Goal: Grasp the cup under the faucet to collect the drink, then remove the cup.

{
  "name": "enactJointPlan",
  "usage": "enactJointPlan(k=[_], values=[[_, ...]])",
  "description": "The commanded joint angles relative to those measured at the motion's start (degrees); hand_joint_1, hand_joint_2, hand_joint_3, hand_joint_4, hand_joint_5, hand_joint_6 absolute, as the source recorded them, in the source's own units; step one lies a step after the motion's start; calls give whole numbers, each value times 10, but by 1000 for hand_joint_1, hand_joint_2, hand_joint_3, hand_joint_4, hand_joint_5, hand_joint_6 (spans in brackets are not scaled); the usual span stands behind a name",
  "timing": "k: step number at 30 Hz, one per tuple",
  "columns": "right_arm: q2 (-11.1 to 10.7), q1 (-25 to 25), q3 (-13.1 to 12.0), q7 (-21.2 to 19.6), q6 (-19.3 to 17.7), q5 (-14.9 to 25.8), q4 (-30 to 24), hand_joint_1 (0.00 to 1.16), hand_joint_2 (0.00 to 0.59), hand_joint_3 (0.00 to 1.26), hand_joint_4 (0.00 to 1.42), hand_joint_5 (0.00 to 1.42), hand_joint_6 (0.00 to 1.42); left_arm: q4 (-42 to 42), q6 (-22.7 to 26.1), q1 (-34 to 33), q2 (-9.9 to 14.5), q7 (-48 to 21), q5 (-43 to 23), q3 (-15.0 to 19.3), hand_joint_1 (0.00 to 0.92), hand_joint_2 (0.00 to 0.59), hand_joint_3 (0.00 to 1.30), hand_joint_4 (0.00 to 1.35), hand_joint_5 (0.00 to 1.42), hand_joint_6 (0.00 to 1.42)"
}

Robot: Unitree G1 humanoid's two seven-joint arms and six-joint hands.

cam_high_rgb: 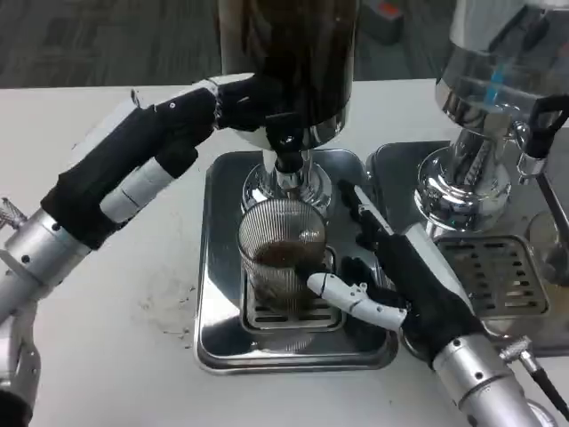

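Ribbed glass cup [283,253] under faucet [286,160], right hand [396,276] touching it.

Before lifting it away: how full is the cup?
Partly full: dark drink fills the lower part of the upright ribbed glass cup on the drip tray.

Centre frame: ribbed clear glass cup [282,253] part-filled with dark drink, standing on the slotted grate of a shiny steel drip tray [218,307], directly under the black faucet [286,147]. Lower right: right robot hand [391,276], fingers touching the cup's side. Upper left: left robot hand [178,133] raised beside the dark dispenser tank [289,53], above the white tabletop [107,347].
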Motion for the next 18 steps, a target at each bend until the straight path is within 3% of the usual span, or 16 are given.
enactJointPlan(k=[1, 9, 18], values=[[-2, 3, 0, 3, -12, 6, 5, 547, 220, 0, 0, 0, 65, 1, 14, -3, -4, -7, -7, 16, 0, 106, 260, 171, 204, 270], [-6, -6, 3, 10, -21, 3, 18, 558, 205, 0, 0, 0, 50, -3, 21, 18, 0, -9, -6, 34, 0, 117, 283, 190, 216, 276], [-12, -17, 14, 8, -7, -18, 22, 591, 195, 0, 0, 0, 33, -9, 31, 56, 4, -6, -4, 55, 0, 123, 315, 220, 234, 290]])
